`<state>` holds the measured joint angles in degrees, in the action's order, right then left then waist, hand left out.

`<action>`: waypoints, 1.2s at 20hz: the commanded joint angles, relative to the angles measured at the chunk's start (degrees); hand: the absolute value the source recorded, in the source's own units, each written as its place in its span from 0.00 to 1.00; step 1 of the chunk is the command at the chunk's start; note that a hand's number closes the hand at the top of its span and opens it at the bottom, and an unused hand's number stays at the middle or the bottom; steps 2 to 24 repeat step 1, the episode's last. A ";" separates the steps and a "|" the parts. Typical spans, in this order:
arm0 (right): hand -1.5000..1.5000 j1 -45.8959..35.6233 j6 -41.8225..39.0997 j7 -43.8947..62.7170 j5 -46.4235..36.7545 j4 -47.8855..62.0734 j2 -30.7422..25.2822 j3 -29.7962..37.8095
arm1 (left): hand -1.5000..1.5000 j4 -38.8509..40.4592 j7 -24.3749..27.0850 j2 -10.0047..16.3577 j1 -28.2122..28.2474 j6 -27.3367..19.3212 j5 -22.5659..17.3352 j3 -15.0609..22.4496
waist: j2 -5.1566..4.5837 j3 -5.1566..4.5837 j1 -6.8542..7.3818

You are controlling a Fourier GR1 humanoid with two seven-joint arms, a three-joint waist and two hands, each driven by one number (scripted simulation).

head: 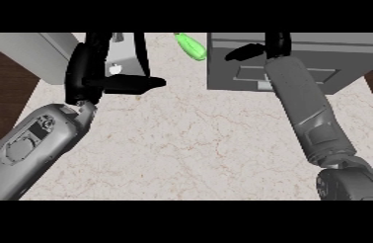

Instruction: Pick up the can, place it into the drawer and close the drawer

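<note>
Your left hand (87, 74), at the upper left, is curling round the can (121, 54), with the palm on one side, a finger on the other and the thumb lying below. You are seeing only a pale strip of the can, its top cut off by the frame's edge. To its left, a grey box (44, 54) is running out of view. Your right hand (251, 51), upper right, is hanging over the drawer (291, 74) front, partly cut off, so you cannot tell its pose. A green thing (191, 47) is lying between them on the counter (189, 138).

green object (191, 46): tilted, far edge | grey box (40, 54): far-left corner | counter (189, 138): pale marble top
</note>
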<state>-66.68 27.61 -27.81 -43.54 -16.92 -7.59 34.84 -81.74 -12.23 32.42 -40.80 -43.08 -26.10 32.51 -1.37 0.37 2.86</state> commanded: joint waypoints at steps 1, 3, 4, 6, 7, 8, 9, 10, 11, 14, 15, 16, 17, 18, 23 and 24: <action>0.00 -2.17 -0.88 -0.49 5.15 -1.37 2.07 3.28 | 0.00 -0.67 3.09 0.24 4.45 0.52 0.26 -2.43 | 0.83 -0.35 -0.69; 0.00 -2.17 -0.88 -0.49 5.15 -1.37 2.07 3.28 | 0.00 -0.67 3.09 0.24 4.45 0.52 0.26 -2.43 | 0.83 -0.35 -0.69; 0.00 -2.17 -0.88 -0.49 5.15 -1.37 2.07 3.28 | 0.00 -0.67 3.09 0.24 4.45 0.52 0.26 -2.43 | 0.83 -0.35 -0.69; 0.00 -2.17 -0.88 -0.49 5.15 -1.37 2.07 3.28 | 0.00 -0.67 3.09 0.24 4.45 0.52 0.26 -2.43 | 0.83 -0.35 -0.69; 0.00 -2.17 -0.88 -0.49 5.15 -1.37 2.07 3.28 | 0.00 -0.67 3.09 0.24 4.45 0.52 0.26 -2.43 | 0.83 -0.35 -0.69; 0.00 -2.17 -0.88 -0.49 5.15 -1.37 2.07 3.28 | 0.00 -0.67 3.09 0.24 4.45 0.52 0.26 -2.43 | 0.83 -0.35 -0.69; 0.00 -2.17 -0.88 -0.49 5.15 -1.37 2.07 3.28 | 0.00 -0.67 3.09 0.24 4.45 0.52 0.26 -2.43 | 0.83 -0.35 -0.69; 0.00 -2.17 -0.88 -0.49 5.15 -1.37 2.07 3.28 | 0.00 -0.67 3.09 0.24 4.45 0.52 0.26 -2.43 | 0.83 -0.35 -0.69; 0.00 -2.17 -0.88 -0.49 5.15 -1.37 2.07 3.28 | 0.00 -0.67 3.09 0.24 4.45 0.52 0.26 -2.43 | 0.83 -0.35 -0.69; 0.00 -2.17 -0.88 -0.49 5.15 -1.37 2.07 3.28 | 0.00 -0.67 3.09 0.24 4.45 0.52 0.26 -2.43 | 0.83 -0.35 -0.69; 0.00 -2.17 -0.88 -0.49 5.15 -1.37 2.07 3.28 | 0.00 -0.67 3.09 0.24 4.45 0.52 0.26 -2.43 | 0.83 -0.35 -0.69; 0.00 -2.17 -0.88 -0.49 5.15 -1.37 2.07 3.28 | 0.00 -0.67 3.09 0.24 4.45 0.52 0.26 -2.43 | 0.83 -0.35 -0.69; 0.00 -2.17 -0.88 -0.49 5.15 -1.37 2.07 3.28 | 0.00 -0.67 3.09 0.24 4.45 0.52 0.26 -2.43 | 0.83 -0.35 -0.69; 0.00 -2.17 -0.88 -0.49 5.15 -1.37 2.07 3.28 | 0.00 -0.67 3.09 0.24 4.45 0.52 0.26 -2.43 | 0.83 -0.35 -0.69; 0.00 -2.17 -0.88 -0.49 5.15 -1.37 2.07 3.28 | 0.00 -0.67 3.09 0.24 4.45 0.52 0.26 -2.43 | 0.83 -0.35 -0.69; 0.00 -2.17 -0.88 -0.49 5.15 -1.37 2.07 3.28 | 0.00 -0.67 3.09 0.24 4.45 0.52 0.26 -2.43 | 0.83 -0.35 -0.69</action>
